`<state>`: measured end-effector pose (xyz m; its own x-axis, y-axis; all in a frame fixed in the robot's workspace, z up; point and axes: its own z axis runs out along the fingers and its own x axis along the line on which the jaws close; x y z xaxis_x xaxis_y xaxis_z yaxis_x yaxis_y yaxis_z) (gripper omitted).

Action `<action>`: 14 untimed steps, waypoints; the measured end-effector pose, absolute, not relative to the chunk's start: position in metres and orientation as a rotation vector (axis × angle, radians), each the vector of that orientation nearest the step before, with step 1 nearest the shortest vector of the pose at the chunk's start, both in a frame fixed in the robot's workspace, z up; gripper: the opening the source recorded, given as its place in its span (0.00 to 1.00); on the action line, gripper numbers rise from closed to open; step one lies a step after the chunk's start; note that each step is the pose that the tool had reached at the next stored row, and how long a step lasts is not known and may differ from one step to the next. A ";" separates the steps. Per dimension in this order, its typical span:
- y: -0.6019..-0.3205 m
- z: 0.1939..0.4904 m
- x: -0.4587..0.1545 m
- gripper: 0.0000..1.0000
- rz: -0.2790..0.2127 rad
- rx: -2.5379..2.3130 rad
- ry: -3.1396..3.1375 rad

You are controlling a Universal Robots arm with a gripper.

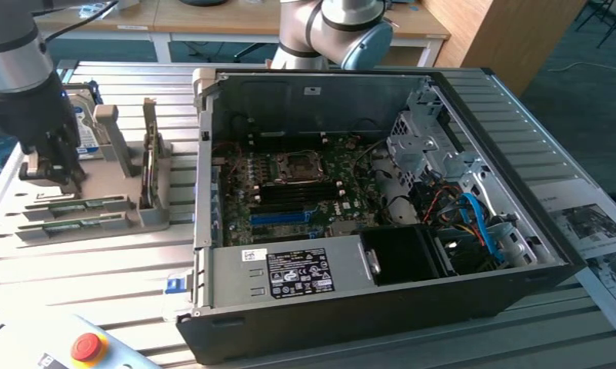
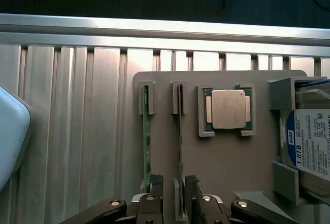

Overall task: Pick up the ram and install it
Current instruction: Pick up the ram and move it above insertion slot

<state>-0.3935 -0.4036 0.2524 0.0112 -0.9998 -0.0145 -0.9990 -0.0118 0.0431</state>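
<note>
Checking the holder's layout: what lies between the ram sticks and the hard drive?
A processor chip sits in a recess between ram sticks and hard drive, in the wrist view.

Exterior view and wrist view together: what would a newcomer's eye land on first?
The open computer case dominates the middle of the exterior view, its green motherboard laid bare. In the wrist view the gripper stands open astride one ram stick, which sits on edge in a grey holder. A silver processor chip sits in the same holder beside it.
</note>
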 end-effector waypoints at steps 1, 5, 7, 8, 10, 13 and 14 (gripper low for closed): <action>-0.404 0.251 -0.393 0.31 -0.063 2.219 -2.194; -0.404 0.244 -0.394 0.31 -0.064 2.219 -2.193; -0.404 0.242 -0.394 0.31 -0.064 2.219 -2.193; -0.404 0.241 -0.393 0.31 -0.065 2.218 -2.193; -0.404 0.238 -0.394 0.31 -0.065 2.218 -2.193; -0.404 0.235 -0.393 0.31 -0.065 2.218 -2.193; -0.404 0.234 -0.394 0.31 -0.066 2.218 -2.193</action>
